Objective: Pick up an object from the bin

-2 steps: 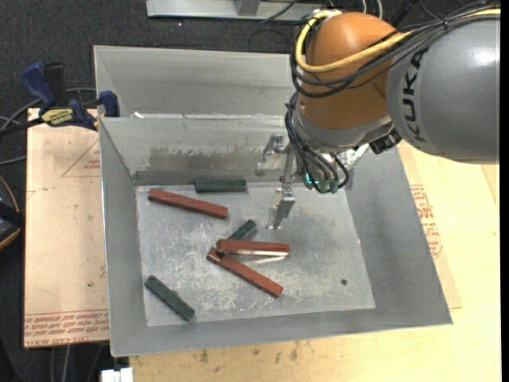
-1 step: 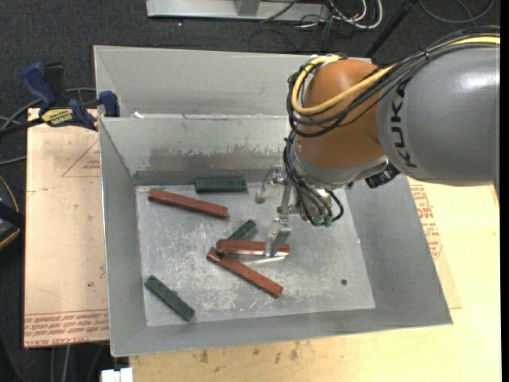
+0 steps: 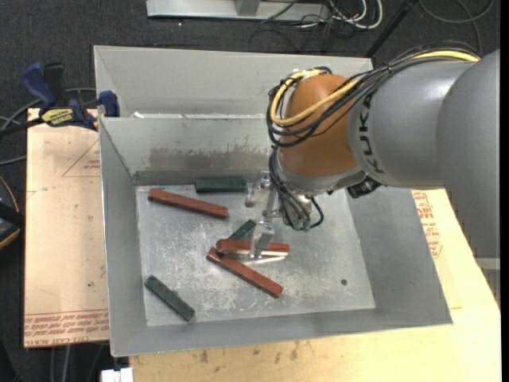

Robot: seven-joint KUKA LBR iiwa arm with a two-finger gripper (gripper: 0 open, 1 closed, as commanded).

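End effector (image 3: 260, 243) is sitting low in the bin (image 3: 119, 213), right at the upper red bar (image 3: 274, 247) of the mid-floor cluster. Open or closed: cannot tell. That bar is lying over a lower red bar (image 3: 248, 274), with a green block (image 3: 241, 230) just beside it. A far red bar (image 3: 188, 204), back green bar (image 3: 220, 185) and front green bar (image 3: 168, 298) are lying well apart.

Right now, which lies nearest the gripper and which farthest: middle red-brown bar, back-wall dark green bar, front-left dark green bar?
1. The flat red-brown bar, mid-bin, right under the gripper.
2. The back-wall dark green bar, behind the gripper.
3. The front-left dark green bar, in the near left corner.
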